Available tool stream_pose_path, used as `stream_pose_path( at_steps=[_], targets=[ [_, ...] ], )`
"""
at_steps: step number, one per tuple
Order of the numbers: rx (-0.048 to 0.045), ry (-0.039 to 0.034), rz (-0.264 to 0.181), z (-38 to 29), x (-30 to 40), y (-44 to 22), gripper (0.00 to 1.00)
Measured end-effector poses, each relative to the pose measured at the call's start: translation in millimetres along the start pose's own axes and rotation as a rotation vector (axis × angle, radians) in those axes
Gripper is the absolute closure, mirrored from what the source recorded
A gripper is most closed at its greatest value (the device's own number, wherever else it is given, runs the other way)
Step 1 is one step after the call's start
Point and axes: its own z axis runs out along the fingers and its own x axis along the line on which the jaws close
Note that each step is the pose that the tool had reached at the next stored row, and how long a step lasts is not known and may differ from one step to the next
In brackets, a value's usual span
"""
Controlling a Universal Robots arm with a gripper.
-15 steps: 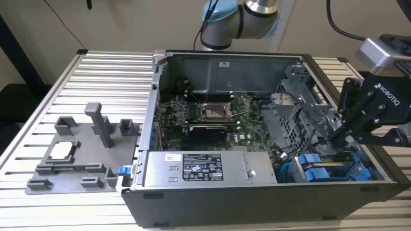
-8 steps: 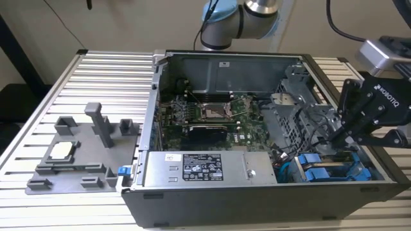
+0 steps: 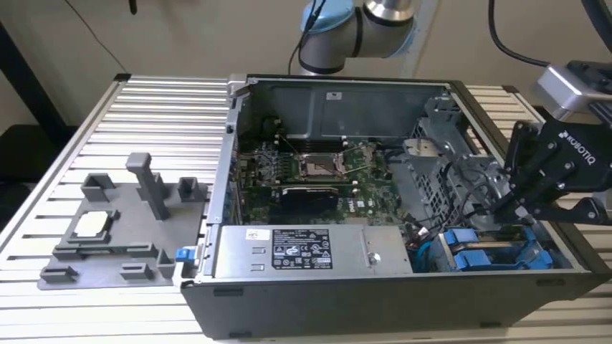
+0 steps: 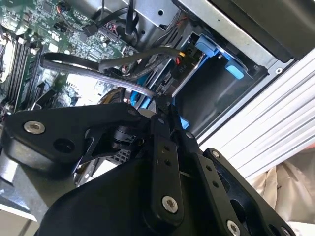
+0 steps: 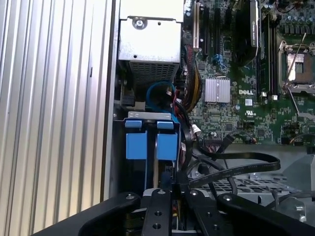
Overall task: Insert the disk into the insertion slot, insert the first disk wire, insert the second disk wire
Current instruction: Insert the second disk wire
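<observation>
Your claw (image 5: 173, 189) is pinched narrow on a thin black wire (image 5: 231, 169) just above the drive bay. Below it, in the first wrist view, the disk (image 5: 166, 142) sits seated in the insertion slot (image 5: 119, 147), its blue carrier end side by side with a second blue carrier (image 5: 135, 142). In the exterior view the claw (image 3: 512, 209) hangs over that corner of the open computer case (image 3: 220, 301). Beyond lie the motherboard (image 3: 287, 168) and, on the desk (image 3: 163, 107), a grey fixture (image 3: 115, 236).
</observation>
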Motion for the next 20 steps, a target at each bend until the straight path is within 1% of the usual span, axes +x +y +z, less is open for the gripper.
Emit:
stream_pose_path(
  at_steps=[1,3,4,5,13,20],
  targets=[
    [0.0002,-0.0048,0.0,0.7,0.0,-0.2,0.84],
    [0.0005,-0.0175,-0.001,2.1,0.1,-0.5,0.84],
    [0.0006,-0.0216,-0.002,2.8,0.2,-0.6,0.84],
    [0.0007,-0.0239,-0.001,3.4,0.3,-0.8,0.84],
    [0.0007,-0.0245,-0.001,7.1,1.0,-1.7,0.84],
    [0.0009,-0.0247,0.001,11.7,3.6,-2.5,0.84]
  ],
)
